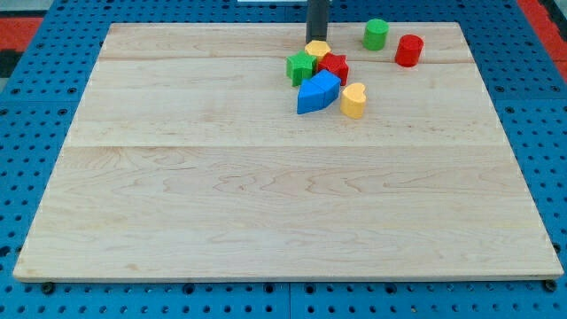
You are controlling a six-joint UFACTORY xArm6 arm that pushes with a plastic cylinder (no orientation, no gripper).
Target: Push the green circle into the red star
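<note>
The green circle (376, 34) is a short green cylinder near the view's top, right of centre. The red star (334, 66) lies lower left of it, a clear gap between them, packed in a cluster with a green star (300, 67), a yellow hexagon (317, 49) and a blue block (318, 92). My tip (315, 40) comes down from the view's top and ends just behind the yellow hexagon, left of the green circle and above the red star.
A red cylinder (408, 50) stands just right of the green circle. A yellow heart (353, 99) lies right of the blue block. The wooden board (266, 177) rests on a blue pegboard; its top edge runs close behind the blocks.
</note>
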